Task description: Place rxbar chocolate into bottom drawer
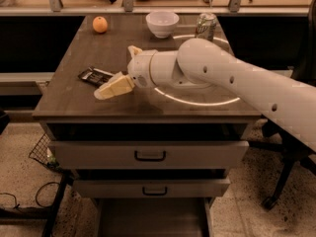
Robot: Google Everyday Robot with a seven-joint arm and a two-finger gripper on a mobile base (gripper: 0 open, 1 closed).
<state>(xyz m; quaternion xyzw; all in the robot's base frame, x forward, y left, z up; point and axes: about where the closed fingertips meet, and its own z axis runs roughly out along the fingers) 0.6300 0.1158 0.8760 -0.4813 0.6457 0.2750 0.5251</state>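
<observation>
The rxbar chocolate [94, 76], a dark flat wrapper with pale markings, lies on the left part of the cabinet top. My gripper [115, 73] hovers just right of it, open, with nothing between its fingers. The lower cream finger [113, 87] points down-left and its tip sits just in front of the bar's near end. The other finger [134, 50] sticks up behind the wrist. The bottom drawer [153, 220] is pulled out at the cabinet's foot, and its grey floor shows bare.
An orange [99, 24], a white bowl [162, 22] and a green soda can [205, 25] stand along the back of the top. Two upper drawers [150, 154] with dark handles are shut. A chair base [281, 181] stands at right and a wire basket [42, 152] at left.
</observation>
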